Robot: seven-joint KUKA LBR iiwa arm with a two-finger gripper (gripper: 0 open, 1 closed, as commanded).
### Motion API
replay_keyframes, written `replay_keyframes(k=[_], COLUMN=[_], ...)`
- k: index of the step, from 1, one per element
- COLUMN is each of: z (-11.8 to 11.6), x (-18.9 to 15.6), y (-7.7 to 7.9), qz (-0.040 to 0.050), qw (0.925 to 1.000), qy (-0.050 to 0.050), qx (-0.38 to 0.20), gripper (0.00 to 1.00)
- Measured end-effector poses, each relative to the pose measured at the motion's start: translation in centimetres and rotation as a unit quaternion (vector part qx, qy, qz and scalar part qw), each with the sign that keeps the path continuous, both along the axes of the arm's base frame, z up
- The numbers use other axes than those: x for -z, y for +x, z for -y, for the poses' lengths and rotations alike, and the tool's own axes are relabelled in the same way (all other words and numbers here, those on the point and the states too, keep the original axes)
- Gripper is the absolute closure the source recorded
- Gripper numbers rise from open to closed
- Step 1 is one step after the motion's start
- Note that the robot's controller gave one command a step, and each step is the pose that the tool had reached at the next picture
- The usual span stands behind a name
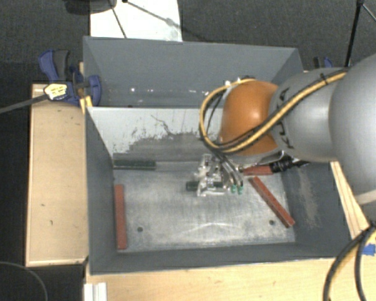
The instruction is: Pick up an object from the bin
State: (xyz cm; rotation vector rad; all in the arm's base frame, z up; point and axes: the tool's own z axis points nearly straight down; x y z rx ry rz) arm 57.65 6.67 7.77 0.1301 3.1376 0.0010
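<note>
My gripper hangs low over the middle of the bin floor, under the orange cover of the wrist. A small dark block lies right against its left side; whether it is held I cannot tell. A red-brown stick lies slanted on the floor just right of the gripper, and a second short red piece sits at its upper end, partly hidden by the arm.
A dark grey bar lies along the back wall on the left. Another red-brown stick lies lengthwise by the left wall. The arm covers the bin's back right corner.
</note>
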Motion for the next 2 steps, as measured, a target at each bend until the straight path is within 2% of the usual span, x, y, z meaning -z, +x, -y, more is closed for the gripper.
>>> replay_keyframes(k=[1,2], z=[0.0,0.7], x=[0.0,-17.6], y=[0.0,0.8], qz=[0.0,0.0038], qw=[1.0,0.9999], qy=[0.0,0.0], qx=[0.001,0.016], gripper=[1.0,1.0])
